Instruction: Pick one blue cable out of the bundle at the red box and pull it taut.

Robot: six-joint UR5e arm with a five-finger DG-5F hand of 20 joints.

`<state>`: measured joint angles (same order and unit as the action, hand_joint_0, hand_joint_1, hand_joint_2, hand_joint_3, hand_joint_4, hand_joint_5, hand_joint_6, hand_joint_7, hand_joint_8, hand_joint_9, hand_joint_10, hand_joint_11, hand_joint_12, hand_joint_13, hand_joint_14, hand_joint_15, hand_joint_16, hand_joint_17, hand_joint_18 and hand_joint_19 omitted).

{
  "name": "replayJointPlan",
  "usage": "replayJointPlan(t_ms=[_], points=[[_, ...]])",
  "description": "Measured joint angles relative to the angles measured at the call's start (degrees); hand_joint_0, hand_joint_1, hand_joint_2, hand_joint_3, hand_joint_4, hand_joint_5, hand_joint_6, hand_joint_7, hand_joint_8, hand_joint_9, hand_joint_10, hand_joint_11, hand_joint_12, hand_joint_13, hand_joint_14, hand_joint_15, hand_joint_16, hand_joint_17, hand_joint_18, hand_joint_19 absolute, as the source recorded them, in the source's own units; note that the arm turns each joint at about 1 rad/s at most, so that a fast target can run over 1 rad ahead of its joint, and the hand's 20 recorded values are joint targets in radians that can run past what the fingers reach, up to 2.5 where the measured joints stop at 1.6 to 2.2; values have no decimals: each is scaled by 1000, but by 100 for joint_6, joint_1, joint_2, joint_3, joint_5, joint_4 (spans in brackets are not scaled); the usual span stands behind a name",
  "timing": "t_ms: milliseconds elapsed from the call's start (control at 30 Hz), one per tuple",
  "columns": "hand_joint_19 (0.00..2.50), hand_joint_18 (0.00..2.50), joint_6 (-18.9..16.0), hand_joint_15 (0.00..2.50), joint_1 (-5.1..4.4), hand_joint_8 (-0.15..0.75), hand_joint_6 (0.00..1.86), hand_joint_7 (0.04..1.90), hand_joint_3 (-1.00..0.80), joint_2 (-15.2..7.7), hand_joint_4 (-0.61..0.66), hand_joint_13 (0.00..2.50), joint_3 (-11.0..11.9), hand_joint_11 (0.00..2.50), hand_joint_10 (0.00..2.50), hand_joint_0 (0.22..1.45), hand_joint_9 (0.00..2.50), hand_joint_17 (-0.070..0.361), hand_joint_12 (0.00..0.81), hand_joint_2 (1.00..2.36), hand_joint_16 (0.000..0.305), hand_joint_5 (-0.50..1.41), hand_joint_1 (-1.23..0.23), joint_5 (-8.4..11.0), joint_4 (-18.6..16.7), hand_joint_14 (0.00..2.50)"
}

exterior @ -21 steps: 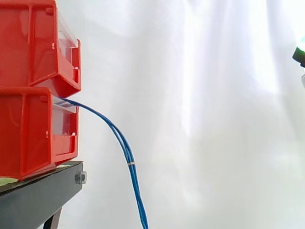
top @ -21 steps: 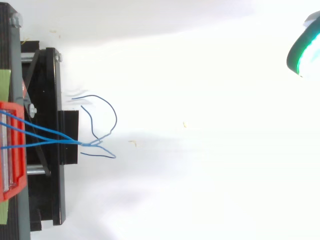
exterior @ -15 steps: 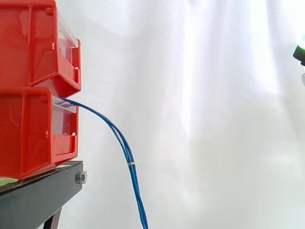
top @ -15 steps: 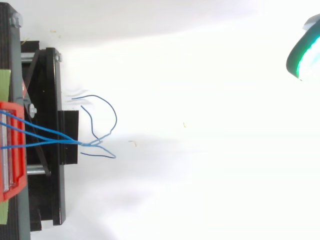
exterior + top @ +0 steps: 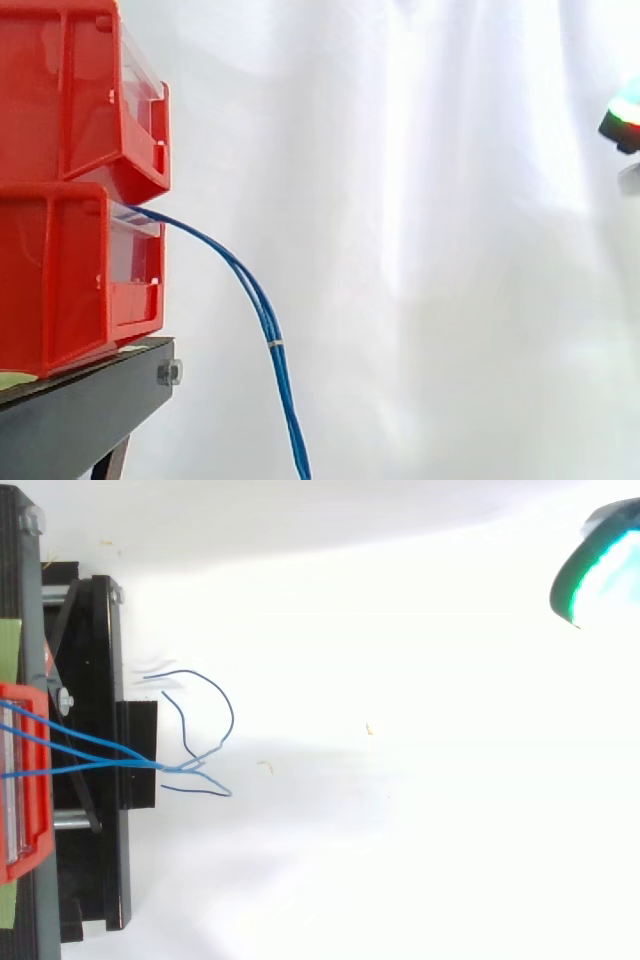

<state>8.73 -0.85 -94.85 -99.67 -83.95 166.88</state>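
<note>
robot hand (image 5: 603,572): at the right edge, well apart from the work; open or closed cannot be told | blue cable bundle (image 5: 262,305): leaves lower red box (image 5: 60,280), hangs slack because nothing tensions it; pale tie (image 5: 275,343) keeps strands grouped | step: approach, no cable selected yet

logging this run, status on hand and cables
Hand at the right edge, far from the blue cables. Cables hang slack from the lower red bin, untouched. Nothing seen between them.

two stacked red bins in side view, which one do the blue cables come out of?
The lower red bin: the blue cables leave over its front edge and hang down past the stand. The upper red bin has none.
</note>
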Motion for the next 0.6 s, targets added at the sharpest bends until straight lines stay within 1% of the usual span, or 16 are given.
replayJointPlan(t_ms=[100,233,333,400,467,600], points=[[122,159,-124,69,2,325,502,686,-500,-137,320,229,-36,145,3,533,548,122,358,1000,54,-196,-561,70,-114,2],[122,162,-502,68,7,326,502,688,-500,-456,321,229,-50,139,3,533,549,122,359,1000,54,-196,-562,106,-327,3],[122,162,-819,72,15,327,502,691,-500,-753,324,231,-43,151,3,533,550,122,358,1000,54,-195,-561,113,-632,3],[122,161,-988,69,18,325,502,687,-500,-962,324,231,-30,153,3,533,551,122,358,1000,54,-194,-561,123,-899,2],[122,162,-1092,73,15,326,502,690,-500,-1164,326,232,-11,151,3,533,550,122,358,1000,54,-194,-562,144,-1196,3],[128,166,-1155,70,15,327,502,691,-500,-1488,330,233,89,154,3,534,551,122,358,1000,54,-192,-566,185,-1656,2]])
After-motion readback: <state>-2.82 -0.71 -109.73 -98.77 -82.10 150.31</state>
